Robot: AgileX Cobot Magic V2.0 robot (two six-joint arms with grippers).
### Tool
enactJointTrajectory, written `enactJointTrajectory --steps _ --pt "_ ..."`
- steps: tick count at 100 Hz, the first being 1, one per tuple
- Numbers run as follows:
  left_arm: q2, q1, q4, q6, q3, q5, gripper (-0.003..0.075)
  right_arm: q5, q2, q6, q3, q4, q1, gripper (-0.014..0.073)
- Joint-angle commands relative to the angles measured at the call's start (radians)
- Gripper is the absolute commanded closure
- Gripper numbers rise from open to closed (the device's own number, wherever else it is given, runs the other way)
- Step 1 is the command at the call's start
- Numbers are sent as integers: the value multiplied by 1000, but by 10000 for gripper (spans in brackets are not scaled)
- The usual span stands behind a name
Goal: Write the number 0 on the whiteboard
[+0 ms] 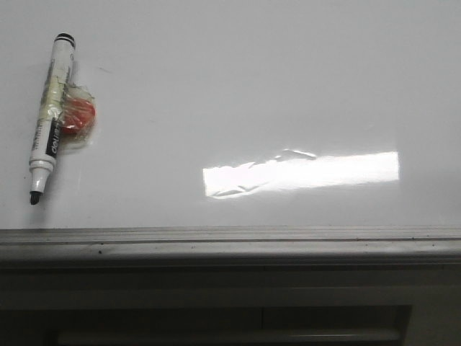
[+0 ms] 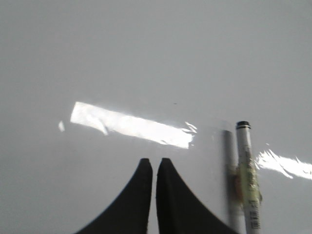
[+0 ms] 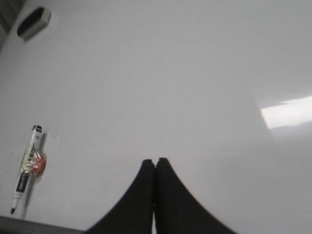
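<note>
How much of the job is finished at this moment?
Nothing is written yet: the whiteboard shows no number 0, only a bright reflection. Nothing is in hand either. The marker lies uncapped on the board's left side, with something red taped to it. The left tool and right tool are both shut and empty. Picking up the marker and drawing remain.

One whiteboard [image 1: 238, 86], with no drawn figure on it. One marker [image 1: 49, 115], uncapped, lying at about nine o'clock on the board in the front view. One red round piece [image 1: 78, 117] taped to the marker. One eraser [image 3: 33, 23], seen only from the right wrist. Two grippers, left [image 2: 156, 163] and right [image 3: 155, 162], one per wrist view.
</note>
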Motion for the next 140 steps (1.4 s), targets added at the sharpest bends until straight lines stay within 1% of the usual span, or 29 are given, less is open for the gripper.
enactJointTrajectory --steps 1,3,5,8,10,11,15,18,22,27,32,37,42,54,64,79,88,100,110,117,122,129,134,136,139,140 --pt "66 -9 26 118 -131 43 633 60 57 -44 -109 -46 -7 633" --pt "86 -9 26 153 -148 69 605 69 69 -57 -126 -48 -7 615" --pt "108 -9 26 178 -174 96 559 82 82 -71 -142 -48 -7 595" --pt "149 -9 26 234 -218 144 470 97 100 -86 -162 -48 -7 562" --pt "167 -9 26 262 -235 162 433 102 113 -94 -177 -48 -7 533" --pt "186 -9 26 269 -252 171 396 107 118 -96 -185 -48 -7 511" --pt "237 -9 26 297 -301 221 301 122 145 -106 -207 -49 -7 456" --pt "291 -9 26 309 -333 255 255 132 164 -109 -226 -49 -7 401" --pt "351 -9 26 317 -380 301 231 144 193 -109 -243 -49 -7 349" --pt "451 -9 39 317 -432 349 251 153 227 -109 -267 -49 -7 286" --pt "541 -9 70 317 -483 391 282 156 259 -110 -285 -49 -7 258" --pt "627 -9 108 317 -531 421 313 158 287 -110 -298 -53 -7 256" --pt "703 -11 116 317 -577 445 334 155 314 -110 -308 -56 -7 256" --pt "837 -56 109 301 -668 453 335 155 347 -110 -313 -80 -7 256" --pt "909 -128 111 231 -717 465 335 161 358 -110 -313 -90 -7 256" --pt "1004 -239 146 81 -726 464 335 161 358 -110 -313 -97 -7 256" --pt "1061 -275 164 21 -726 464 335 161 358 -110 -313 -98 -7 256" --pt "1123 -297 164 18 -726 456 335 157 358 -110 -313 -99 -7 256" --pt "1166 -296 168 18 -726 448 335 148 358 -110 -313 -99 -7 256" --pt "1192 -296 169 18 -726 448 343 119 358 -110 -313 -99 -7 256" --pt "1209 -296 178 18 -726 448 377 87 358 -110 -317 -99 -7 256" --pt "1227 -296 196 18 -726 452 474 65 358 -126 -340 -99 -7 256" --pt "1236 -296 208 24 -726 461 589 60 358 -138 -364 -99 0 256" --pt "1238 -296 212 28 -726 464 622 60 358 -147 -376 -99 3 256" --pt "1240 -296 211 40 -726 469 703 60 358 -157 -397 -99 13 256" --pt "1240 -296 211 44 -726 471 718 60 358 -160 -401 -99 17 256"
